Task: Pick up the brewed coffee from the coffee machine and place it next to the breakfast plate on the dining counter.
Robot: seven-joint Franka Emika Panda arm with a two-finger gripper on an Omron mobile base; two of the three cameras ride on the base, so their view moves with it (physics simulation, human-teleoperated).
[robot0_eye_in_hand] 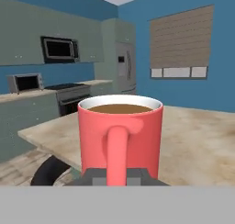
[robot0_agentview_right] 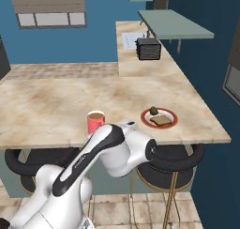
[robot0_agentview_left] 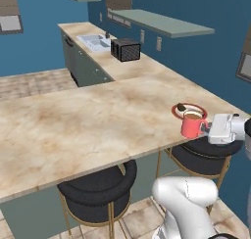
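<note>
The brewed coffee, a red mug [robot0_agentview_left: 191, 124] with brown liquid at its rim, stands upright over the near edge of the dining counter [robot0_agentview_left: 88, 125]. My gripper [robot0_agentview_left: 205, 128] reaches it from the right and is shut on its handle. In the hand view the handle of the mug [robot0_eye_in_hand: 120, 131] faces me between my fingertips [robot0_eye_in_hand: 94, 176]. The breakfast plate [robot0_agentview_left: 189, 108] lies just behind the mug; from the right base view the plate [robot0_agentview_right: 160, 118] sits to the right of the mug [robot0_agentview_right: 95, 121], apart from it. The left base view shows the mug's base. The coffee machine is out of view.
A black toaster [robot0_agentview_left: 126, 49] and a sink [robot0_agentview_left: 94, 41] sit on the far counter branch. Black stools [robot0_agentview_left: 100, 186] [robot0_agentview_left: 206, 155] stand under the counter's near edge. A wide bare stretch of counter lies left of the mug. A grey-green shelf [robot0_agentview_left: 162, 22] hangs on the wall.
</note>
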